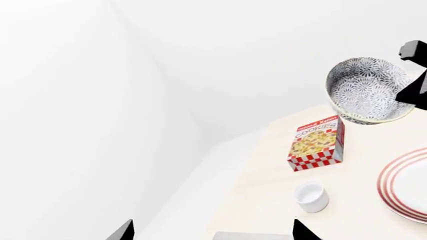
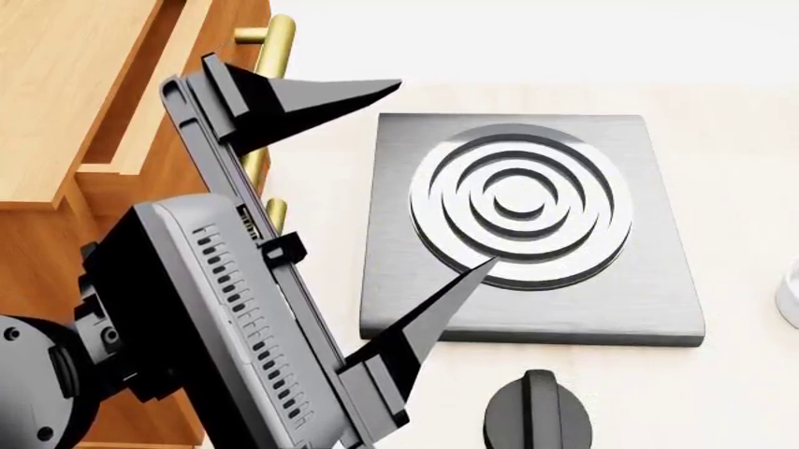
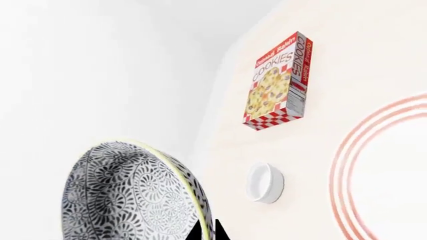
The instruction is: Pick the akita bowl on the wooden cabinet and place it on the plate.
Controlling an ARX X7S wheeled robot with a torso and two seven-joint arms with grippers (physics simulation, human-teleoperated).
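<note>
Fills the left edge of the head view: the wooden cabinet (image 2: 75, 103), orange-brown, with brass bar handles (image 2: 277, 42) down its front edge, standing against a pale counter (image 2: 736, 281). In front of the cabinet, large and close to the camera: the left gripper (image 2: 431, 182), jaws spread wide apart and holding nothing, black fingertips (image 2: 337, 98) reaching over the edge of a grey hob plate (image 2: 413, 309) with raised concentric rings. Just below the hob, a black round knob (image 2: 537, 412). Farther along the counter in the left wrist view: the plate (image 1: 407, 187), white with red rings, only partly in frame and with nothing on what shows of it. Raised well above the counter, off the cabinet: the akita bowl (image 1: 367, 90), black-grey floral pattern inside and out, clamped at its rim by the right gripper (image 1: 413, 75), seen there only as black finger shapes against the bowl's far side. From the right wrist view, bowl wall (image 3: 133, 195) close up and tilted, plate rings (image 3: 373, 175) beside it. On the counter near the plate, a red-checked cookie box (image 1: 317, 142) lying flat. Just beside the box, apart from the plate, a small plain white cup (image 1: 312, 196).
</note>
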